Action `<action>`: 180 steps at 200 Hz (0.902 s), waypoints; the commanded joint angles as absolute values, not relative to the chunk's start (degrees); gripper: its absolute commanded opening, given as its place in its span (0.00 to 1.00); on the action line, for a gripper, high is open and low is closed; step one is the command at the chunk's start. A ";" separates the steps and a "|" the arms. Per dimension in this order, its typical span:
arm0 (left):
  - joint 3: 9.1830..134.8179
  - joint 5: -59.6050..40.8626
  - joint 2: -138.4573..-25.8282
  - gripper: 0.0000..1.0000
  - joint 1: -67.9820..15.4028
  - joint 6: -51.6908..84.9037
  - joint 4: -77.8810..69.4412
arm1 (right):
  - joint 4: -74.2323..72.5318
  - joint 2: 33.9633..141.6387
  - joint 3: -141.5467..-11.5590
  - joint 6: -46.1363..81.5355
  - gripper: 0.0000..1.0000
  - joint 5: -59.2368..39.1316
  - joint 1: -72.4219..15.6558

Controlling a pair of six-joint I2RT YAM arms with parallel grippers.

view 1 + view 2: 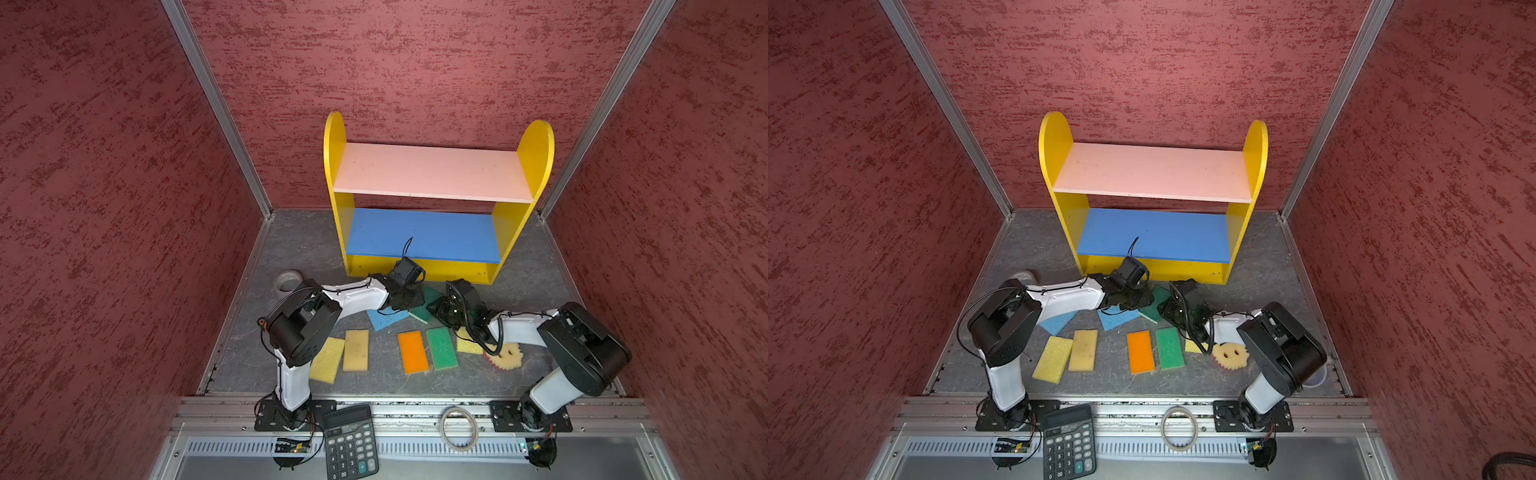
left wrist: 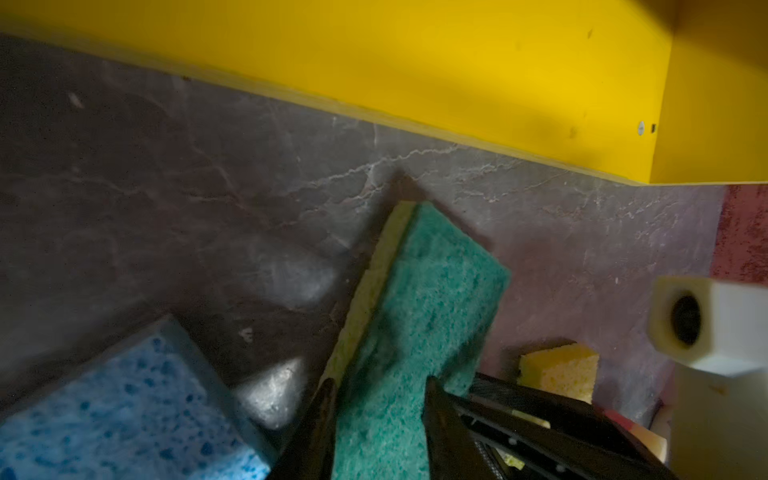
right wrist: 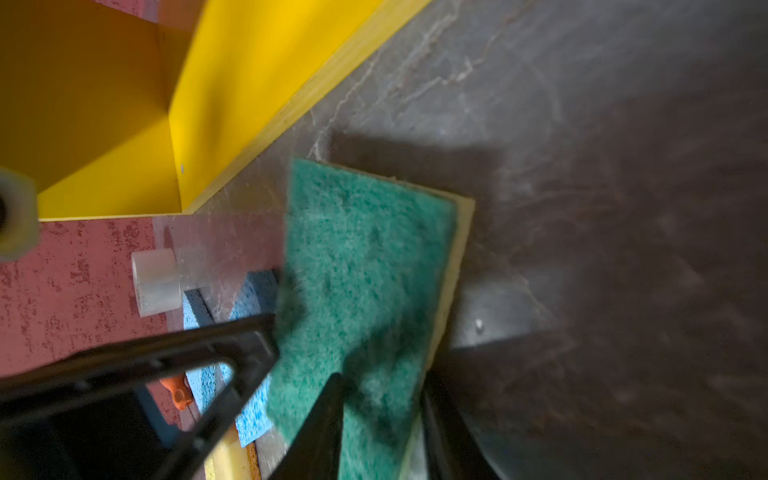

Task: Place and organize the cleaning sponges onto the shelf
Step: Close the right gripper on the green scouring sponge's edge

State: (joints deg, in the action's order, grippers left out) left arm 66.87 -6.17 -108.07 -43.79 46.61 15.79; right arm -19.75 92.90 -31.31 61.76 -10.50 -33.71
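While both arms reach in to the middle, just in front of the shelf [image 1: 432, 170], they meet on 1 green-topped sponge [image 2: 424, 291]. The left gripper [image 2: 380, 380] is part open around it: the sponge fills the gap between the 2 fingers, tilted so its yellow edge shows. The right gripper [image 3: 382, 376] straddles the same sponge from the opposite end, 1 finger across the green face and 1 past the yellow edge; can't tell if it's clamping or just around it. That sponge is near the front of the shelf's yellow bottom board, not on any board. The other 8 lie flat on the grey floor [image 1: 519, 282]. A blue sponge [image 1: 386, 319] is just beside the left gripper, and a 2nd blue sponge [image 1: 1057, 322] is partly under the left forearm. In the front row, a yellow sponge [image 1: 328, 359] is just beside a tan sponge [image 1: 356, 350]. An orange-topped sponge [image 1: 413, 352] lies side by side with a 2nd green-topped sponge [image 1: 441, 348]. A small yellow sponge [image 1: 467, 344] is partly under the right arm, with the round smiley sponge [image 1: 1230, 355] next to it, pink showing at its rim. The calculator [image 1: 351, 442] sits on the front rail, well apart from the sponges, and a tape roll [image 1: 288, 280] sits by the left elbow.
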 commanded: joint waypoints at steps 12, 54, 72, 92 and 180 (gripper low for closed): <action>67.27 -8.12 -108.36 0.36 -43.97 47.11 14.96 | -20.96 95.46 -34.51 63.42 0.09 -11.11 -33.47; 65.57 -7.21 -105.46 0.36 -43.79 46.72 16.44 | -10.07 92.84 -41.44 54.51 0.00 -8.20 -33.05; 65.38 -6.54 -104.09 0.37 -43.05 46.82 17.57 | -8.18 91.72 -42.02 53.09 0.00 -7.13 -33.07; 64.28 -5.10 -102.26 0.41 -42.45 46.66 16.98 | -8.53 91.33 -41.63 52.94 0.00 -7.72 -33.04; 59.36 -1.54 -98.20 0.02 -42.65 47.35 19.24 | -0.29 87.11 -42.89 47.21 0.00 -0.11 -33.03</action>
